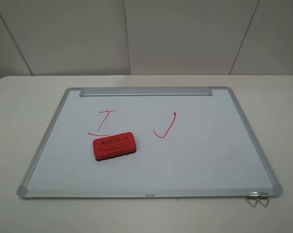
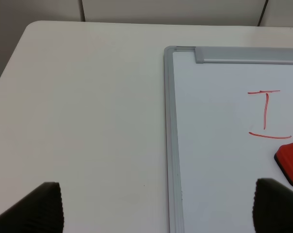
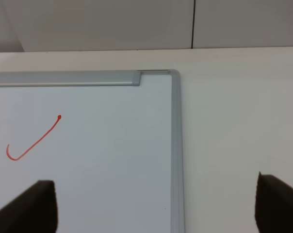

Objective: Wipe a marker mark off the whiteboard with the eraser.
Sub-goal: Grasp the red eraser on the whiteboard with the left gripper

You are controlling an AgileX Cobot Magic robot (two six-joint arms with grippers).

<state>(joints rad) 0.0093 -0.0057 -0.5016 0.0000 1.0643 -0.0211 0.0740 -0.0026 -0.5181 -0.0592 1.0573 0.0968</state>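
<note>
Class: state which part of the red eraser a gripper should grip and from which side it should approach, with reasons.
Grip the eraser across its two long sides, coming straight down from above. It lies flat on the whiteboard, lettering up, felt base down, so those parallel sides are exposed and the narrower span. The open left gripper looks nearer.

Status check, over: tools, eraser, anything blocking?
Left tool open, empty. Right tool open, empty. Eraser flat on board, beside mark; mark unwiped. Nothing over the eraser.
</note>
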